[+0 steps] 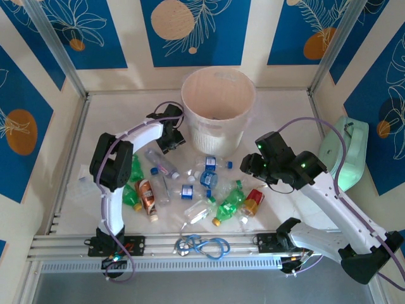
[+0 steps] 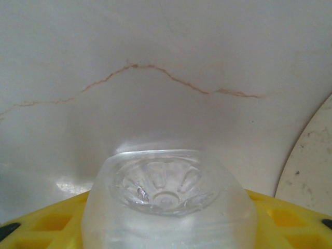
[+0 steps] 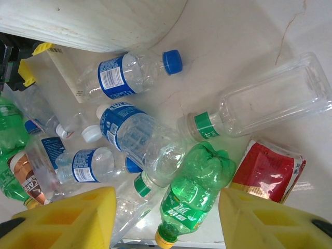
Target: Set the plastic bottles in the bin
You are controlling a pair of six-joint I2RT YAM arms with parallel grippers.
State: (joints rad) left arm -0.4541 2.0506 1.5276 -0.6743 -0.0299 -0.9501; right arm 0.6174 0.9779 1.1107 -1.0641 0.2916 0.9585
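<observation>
The cream ribbed bin point(image 1: 218, 101) stands at the back middle of the table. My left gripper point(image 1: 171, 137) is just left of it, closing on a clear bottle point(image 2: 168, 199) whose moulded base faces the left wrist camera between the yellow fingers point(image 2: 46, 223). Several bottles lie in a heap in front of the bin: clear ones with blue caps point(image 1: 209, 177), green ones point(image 1: 231, 199), a brown one point(image 1: 147, 193) and a red one point(image 1: 253, 201). My right gripper point(image 1: 253, 166) hovers open over the heap, and a green bottle point(image 3: 199, 192) lies below the gap of the right gripper point(image 3: 166, 220).
A blue cable loop point(image 1: 202, 244) lies at the near edge by the rail. A mint-green case point(image 1: 345, 152) leans at the right wall. A clear rectangular bottle with a green band point(image 3: 264, 104) and a crushed red bottle point(image 3: 270, 171) lie close to my right finger point(image 3: 270, 220).
</observation>
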